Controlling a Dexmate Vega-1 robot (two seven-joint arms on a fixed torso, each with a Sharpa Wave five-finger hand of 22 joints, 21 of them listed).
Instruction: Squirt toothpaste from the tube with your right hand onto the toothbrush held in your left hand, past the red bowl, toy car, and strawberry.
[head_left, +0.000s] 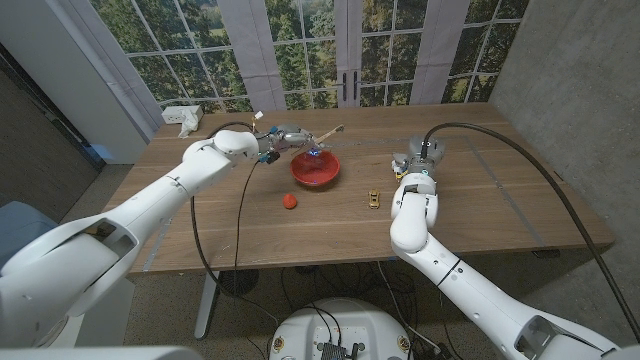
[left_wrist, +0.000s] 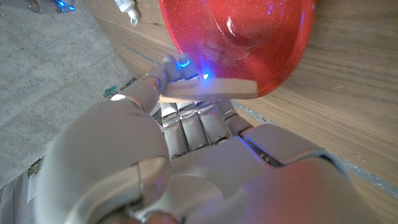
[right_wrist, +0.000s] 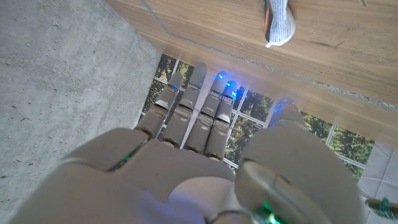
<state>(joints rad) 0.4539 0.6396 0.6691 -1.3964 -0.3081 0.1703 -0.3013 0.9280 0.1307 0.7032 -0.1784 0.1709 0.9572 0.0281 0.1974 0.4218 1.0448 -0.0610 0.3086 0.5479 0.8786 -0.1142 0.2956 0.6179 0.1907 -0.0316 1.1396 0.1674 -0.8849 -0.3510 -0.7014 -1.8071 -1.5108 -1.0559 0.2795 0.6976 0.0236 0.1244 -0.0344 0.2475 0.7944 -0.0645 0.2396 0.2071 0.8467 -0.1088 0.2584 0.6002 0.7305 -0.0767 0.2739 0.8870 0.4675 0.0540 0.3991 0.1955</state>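
We see the left robot hand (head_left: 283, 137) out over the far middle of the tabletop (head_left: 480, 190), its fingers closed around the handle of a toothbrush (head_left: 325, 133). The left wrist view shows the pale handle (left_wrist: 208, 89) pinched across the fingers just at the rim of the red bowl (left_wrist: 249, 37). In the head view the brush angles up and away over the far side of the red bowl (head_left: 316, 170), its head pointing toward the windows.

The right robot hand (head_left: 412, 165) sits over the tabletop to the right of the bowl. Its wrist view shows the fingers (right_wrist: 193, 118) extended side by side with nothing between them. The toothpaste tube (right_wrist: 278, 22) lies on the wood beyond those fingertips, apart from them.

A strawberry (head_left: 289, 201) lies on the tabletop nearer the robot than the bowl, and a small yellow toy car (head_left: 373, 198) sits between the bowl and the right arm. A white object (head_left: 180, 117) rests at the far left corner.
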